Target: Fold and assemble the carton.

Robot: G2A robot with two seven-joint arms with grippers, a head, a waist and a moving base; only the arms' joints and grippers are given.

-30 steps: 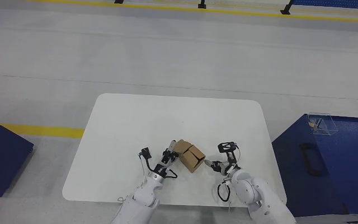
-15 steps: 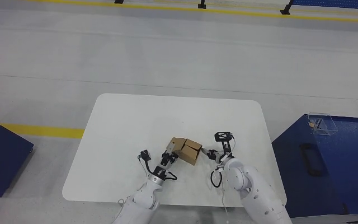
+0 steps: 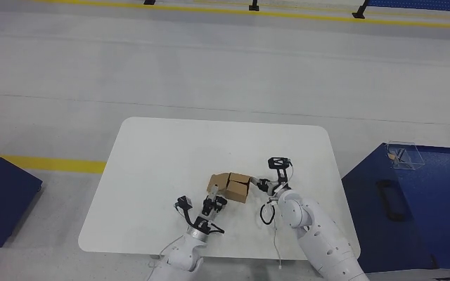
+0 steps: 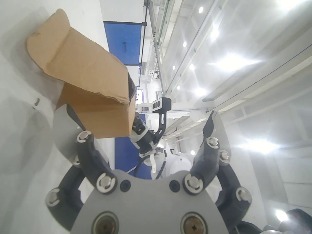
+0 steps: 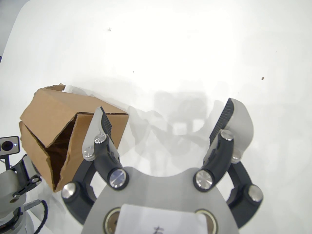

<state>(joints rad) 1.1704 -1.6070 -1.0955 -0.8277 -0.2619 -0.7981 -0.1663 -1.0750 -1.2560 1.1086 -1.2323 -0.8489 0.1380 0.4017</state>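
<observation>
Top view: carton (image 3: 230, 187) looks light, crushable, so I'd pinch a flap edge; spread right gripper (image 3: 261, 187) at its three o'clock, spread left gripper (image 3: 214, 205) at seven.

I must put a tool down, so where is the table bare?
Bare: the far half of the table beyond the carton, and its left side. Crowded: the near middle, where the left gripper and right gripper flank the carton.
</observation>
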